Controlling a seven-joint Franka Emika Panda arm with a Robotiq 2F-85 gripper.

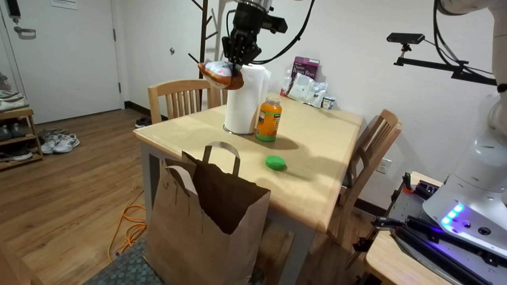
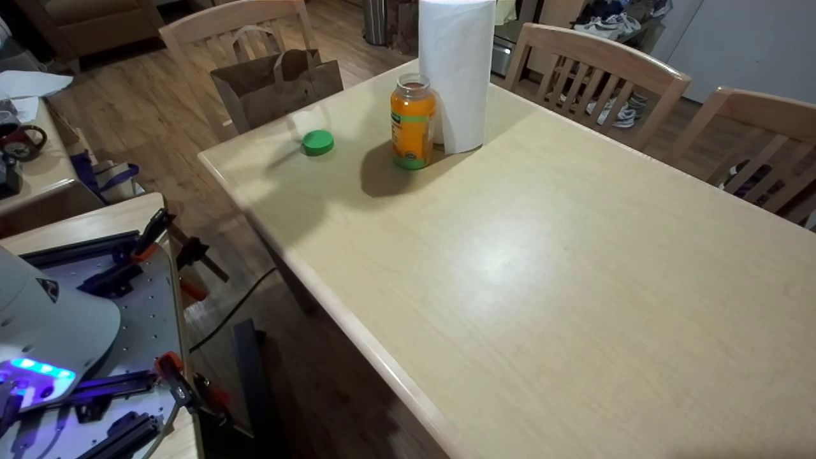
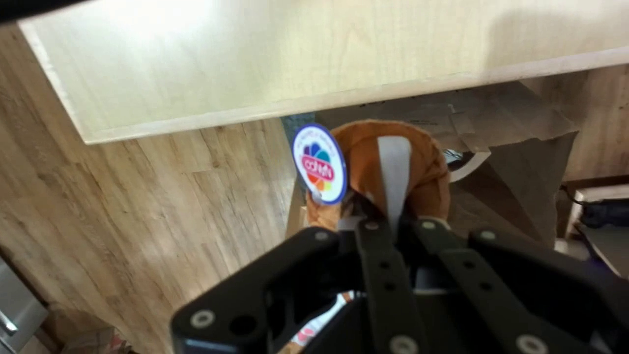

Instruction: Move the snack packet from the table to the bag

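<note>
The gripper (image 1: 237, 68) is shut on an orange-brown and white soft item (image 1: 218, 74), which appears to be the snack packet. It looks more like a plush with an oval printed tag. The item is held high above the table (image 1: 317, 130) in an exterior view. In the wrist view the fingertips (image 3: 388, 226) pinch the item (image 3: 427, 157), which overlaps the bag (image 3: 526, 182) beyond the table edge. The brown paper bag (image 1: 190, 237) stands upright with its top open and loop handles up, against the table's end. The bag (image 2: 280, 95) also shows in an exterior view, where the gripper is out of view.
An open orange bottle (image 1: 269, 122), a white paper towel roll (image 1: 243, 103) and a green lid (image 1: 275, 162) stand on the table near the bag. A purple box (image 1: 305, 67) and white packages (image 1: 307, 89) are at the far end. Chairs (image 1: 368, 146) surround the table.
</note>
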